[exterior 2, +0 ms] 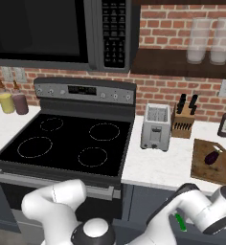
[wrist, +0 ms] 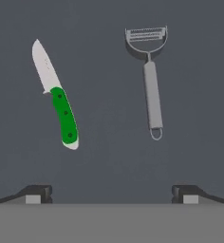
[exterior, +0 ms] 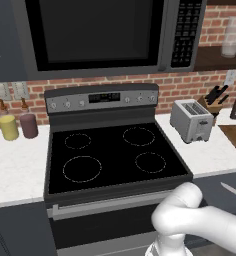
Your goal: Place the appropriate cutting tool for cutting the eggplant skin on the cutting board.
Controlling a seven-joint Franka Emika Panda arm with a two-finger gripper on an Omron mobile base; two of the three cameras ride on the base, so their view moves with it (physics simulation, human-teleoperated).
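I am hanging over a dark grey surface, apparently a drawer bottom set lower than the tabletop, with my tool (wrist: pixel 111 192) spread wide and holding nothing; its two dark fingertips stand far apart at the bottom of the hand view. Below me lie two utensils, well apart and not touching: a knife, silvery blade pointing away from me and green handle nearer, tilted a little off my axis; and a grey metal peeler (wrist: pixel 151 76) on the other side, its head away from me.

I judge the step in hand to be choosing and lining up for the grasp; neither utensil sits between my fingertips yet. To do it well I should shift sideways until the peeler's grey handle lies midway between them, roll the wrist so the jaws close across the handle and not along it, and come down on the handle, clear of the blade; the piece is slim and lies flat, so I must go low enough to catch it without jamming into the surface.

From the right base view my arm folds down low in front of the cabinets, the hand below the tabletop edge, a glimpse of green beneath it. The cutting board (exterior 2: pixel 203 168) lies on the tabletop beyond the toaster (exterior 2: pixel 155 127), with the eggplant (exterior 2: pixel 212 157) resting on it; a lift and reach to that side awaits.
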